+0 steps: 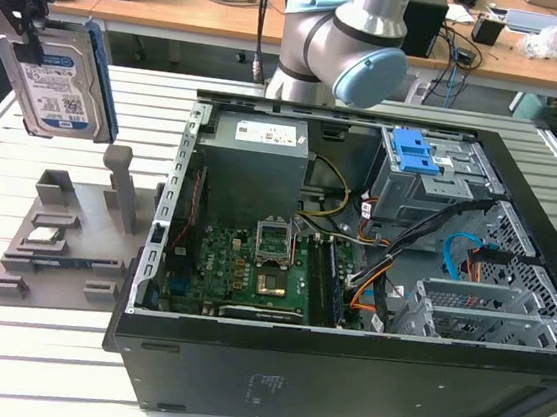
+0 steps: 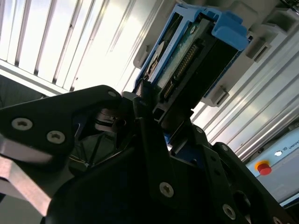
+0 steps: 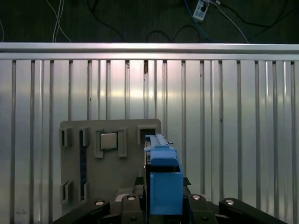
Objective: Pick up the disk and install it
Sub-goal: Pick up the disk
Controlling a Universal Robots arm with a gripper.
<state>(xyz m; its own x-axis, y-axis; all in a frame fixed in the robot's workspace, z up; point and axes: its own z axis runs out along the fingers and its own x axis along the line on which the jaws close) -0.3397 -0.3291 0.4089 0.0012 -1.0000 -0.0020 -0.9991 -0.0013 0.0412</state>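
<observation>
The disk (image 1: pixel 59 83), silver-grey with a blue-and-white label and a blue frame, hangs upright in the air at the exterior view's far left, above the grey fixture (image 1: pixel 64 234). My gripper (image 1: pixel 29 31) is shut on the disk's upper end. In the second wrist view the black fingers (image 2: pixel 148 122) clamp the disk (image 2: pixel 187 60), which shows its connector edge. The first wrist view looks down along the disk's blue frame (image 3: pixel 163 179) held in the gripper (image 3: pixel 163 205), with the fixture (image 3: pixel 110 163) below.
An open computer case (image 1: pixel 340 377) lies on the slatted metal table (image 1: pixel 39 362) to the exterior view's right of the fixture. It holds a drive cage with a blue latch (image 1: pixel 420 154), a motherboard and cables. A small square chip (image 1: pixel 44 235) sits in the fixture. The arm (image 1: pixel 348 35) stands behind the case.
</observation>
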